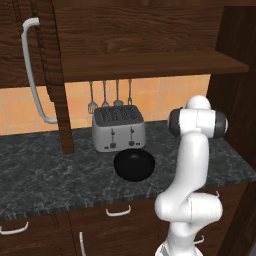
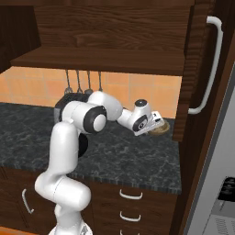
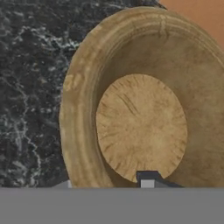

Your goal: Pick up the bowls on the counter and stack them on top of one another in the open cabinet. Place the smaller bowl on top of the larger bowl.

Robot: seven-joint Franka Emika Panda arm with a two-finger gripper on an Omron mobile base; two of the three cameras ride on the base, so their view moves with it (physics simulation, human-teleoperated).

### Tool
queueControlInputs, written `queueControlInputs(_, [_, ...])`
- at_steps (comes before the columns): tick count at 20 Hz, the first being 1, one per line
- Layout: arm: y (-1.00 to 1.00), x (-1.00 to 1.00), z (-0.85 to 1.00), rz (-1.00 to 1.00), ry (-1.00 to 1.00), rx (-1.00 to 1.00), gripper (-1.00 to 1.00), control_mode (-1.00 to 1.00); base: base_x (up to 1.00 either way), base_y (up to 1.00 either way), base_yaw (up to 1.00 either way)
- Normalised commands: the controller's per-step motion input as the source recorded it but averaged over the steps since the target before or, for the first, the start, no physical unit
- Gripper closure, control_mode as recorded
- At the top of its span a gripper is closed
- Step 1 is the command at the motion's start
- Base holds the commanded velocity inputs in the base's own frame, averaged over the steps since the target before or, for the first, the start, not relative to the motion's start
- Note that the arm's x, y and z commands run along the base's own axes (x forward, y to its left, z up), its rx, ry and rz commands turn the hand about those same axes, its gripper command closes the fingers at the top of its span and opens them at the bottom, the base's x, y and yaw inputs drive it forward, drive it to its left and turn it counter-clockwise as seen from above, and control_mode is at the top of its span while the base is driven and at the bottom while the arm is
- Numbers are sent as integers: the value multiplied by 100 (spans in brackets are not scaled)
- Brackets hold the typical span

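A dark marbled counter (image 1: 45, 172) stretched out under the gripper and away to its left, with dark drawers and white handles along its front. Above the gripper hung an open wooden cabinet (image 1: 150, 62) with a plank shelf, and its door (image 2: 195, 64), fitted with a long pale curved handle, stood just to the gripper's right. The white arm (image 2: 80, 121) reached low across the counter toward that right end. Well to the gripper's left, a silver toaster (image 1: 118, 129) stood against the orange tiled wall, with several utensils (image 1: 105, 97) hanging above it. Just in front of the toaster sat a glossy black bowl (image 1: 134, 164), upright on the counter and apart from the hand. The gripper (image 2: 158, 123) was lowered over a smaller tan wooden bowl (image 3: 144, 105), which rested on the counter close beside the foot of the cabinet door. In the hand view this bowl lay directly below the hand, with one dark fingertip (image 3: 148, 177) inside the bowl at its near wall and the other outside the rim. Whether the fingers already pinched the rim or only straddled it could not be told.
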Motion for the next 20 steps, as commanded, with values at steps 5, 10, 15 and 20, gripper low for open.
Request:
queueControlInputs(5, [40, -87, 0, 16, -13, -2, 100, -100, 0, 0, 0])
queueControlInputs(10, [67, -100, 51, 20, -29, -3, 100, -100, 0, 0, 0])
queueControlInputs(15, [57, -100, 99, 4, -16, 0, 100, -100, 0, 0, 0])
queueControlInputs(20, [36, -100, 100, 0, 0, 0, 100, -100, 0, 0, 0])
